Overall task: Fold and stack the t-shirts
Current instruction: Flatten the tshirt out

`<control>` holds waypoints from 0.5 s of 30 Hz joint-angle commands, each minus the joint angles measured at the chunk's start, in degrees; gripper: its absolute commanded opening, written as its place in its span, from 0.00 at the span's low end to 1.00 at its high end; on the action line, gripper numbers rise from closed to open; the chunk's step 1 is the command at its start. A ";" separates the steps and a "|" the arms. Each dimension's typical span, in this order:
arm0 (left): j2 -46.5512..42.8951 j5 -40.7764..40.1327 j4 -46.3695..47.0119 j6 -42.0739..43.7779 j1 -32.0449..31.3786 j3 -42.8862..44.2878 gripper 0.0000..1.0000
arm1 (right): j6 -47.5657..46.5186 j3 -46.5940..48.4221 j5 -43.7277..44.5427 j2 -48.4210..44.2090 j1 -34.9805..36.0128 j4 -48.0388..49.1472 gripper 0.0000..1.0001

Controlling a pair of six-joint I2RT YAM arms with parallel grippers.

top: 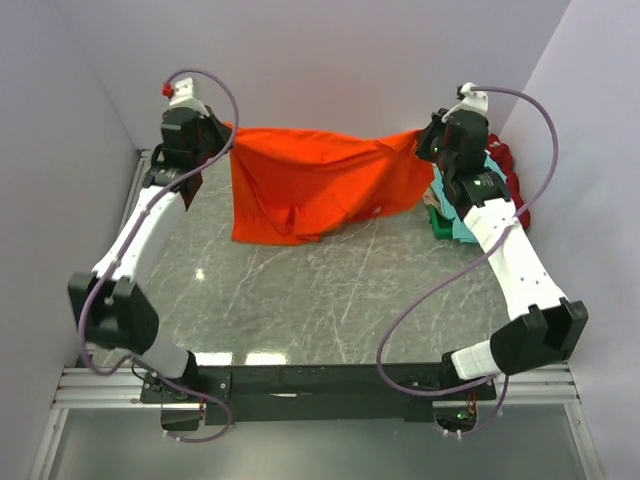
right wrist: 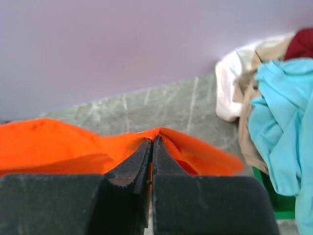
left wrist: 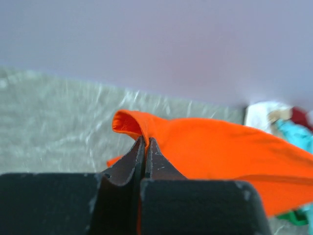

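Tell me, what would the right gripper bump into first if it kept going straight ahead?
The right gripper is shut on the bright orange cloth t-shirt, so it would push that. Beyond, probably the plain lilac wall; the heap of crumpled shirts sits off to one side.

The right gripper (right wrist: 151,144) has its two dark jaws pressed together on a raised fold of the orange t-shirt (right wrist: 49,144), which spreads to the left over the grey marbled table (right wrist: 171,105), while at the right a teal t-shirt (right wrist: 283,122) is heaped together with a cream t-shirt (right wrist: 247,98) and a dark red t-shirt (right wrist: 301,44).
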 commanded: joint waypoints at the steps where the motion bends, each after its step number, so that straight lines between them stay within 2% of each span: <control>1: -9.01 -3.45 8.76 1.72 -0.20 -3.89 0.00 | -2.32 -0.06 -3.95 -4.56 -0.36 2.29 0.00; 4: -20.41 -6.70 15.11 -1.87 -0.11 -20.80 0.00 | -1.71 -7.95 -6.94 -10.00 -0.36 5.90 0.00; 8: -30.09 -11.01 16.11 -9.87 -0.11 -38.95 0.02 | 1.88 -21.40 -9.06 -18.25 -0.01 8.19 0.00; 10: -32.75 -11.38 15.23 -14.60 -0.11 -47.45 0.26 | 4.00 -29.14 -9.06 -20.55 0.08 7.93 0.00; 11: -34.67 -11.46 14.70 -16.28 -0.19 -49.77 0.50 | 5.48 -33.08 -7.14 -22.13 0.25 6.71 0.04; 12: -35.47 -11.55 14.09 -16.30 -0.20 -51.79 0.60 | 5.85 -34.68 -6.34 -22.76 0.25 6.09 0.12; 14: -37.75 -12.51 12.94 -17.97 -0.11 -56.02 0.73 | 6.38 -37.41 -4.67 -23.37 0.16 5.47 0.35; 15: -38.55 -14.00 12.94 -17.97 -0.11 -57.08 0.82 | 6.55 -39.60 -4.14 -23.38 0.16 5.90 0.54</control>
